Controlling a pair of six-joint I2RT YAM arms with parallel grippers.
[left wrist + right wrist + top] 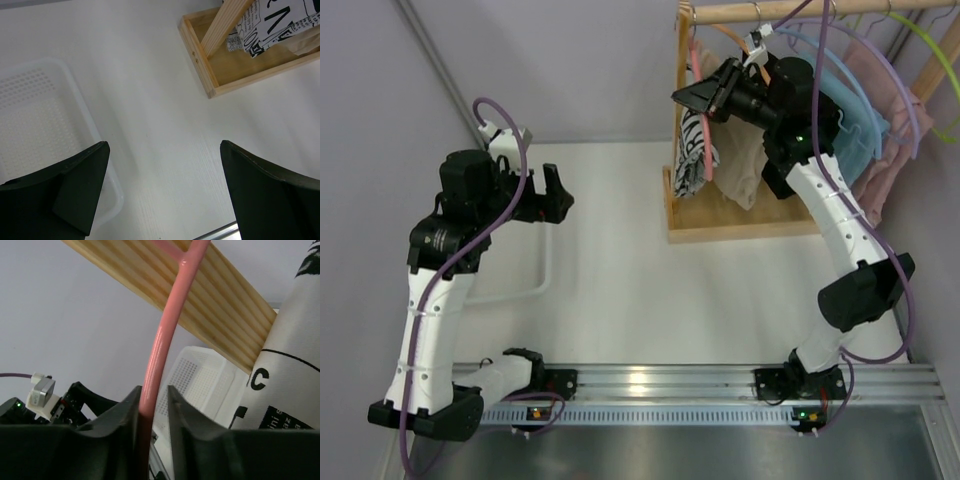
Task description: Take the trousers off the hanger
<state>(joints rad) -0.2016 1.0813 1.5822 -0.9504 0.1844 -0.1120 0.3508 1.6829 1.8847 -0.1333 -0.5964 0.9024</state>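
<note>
**Steadying the hanger (165,335)**

The rack (720,225) carries the trousers (695,150), hung on the pink hanger. My right pincer (153,390) seems clamped on its arm, contact hard to see, so it won't swing. My left pincer (164,144) hangs wide open, free to pull.

Table (620,290): white, flat surface. Towards the far right corner: wooden rack base (740,232), a shallow open frame, seated flat. Left side: white perforated basket (75,95), well apart from the base. Near edge: metal rail (720,385), spanning most of the width.
</note>
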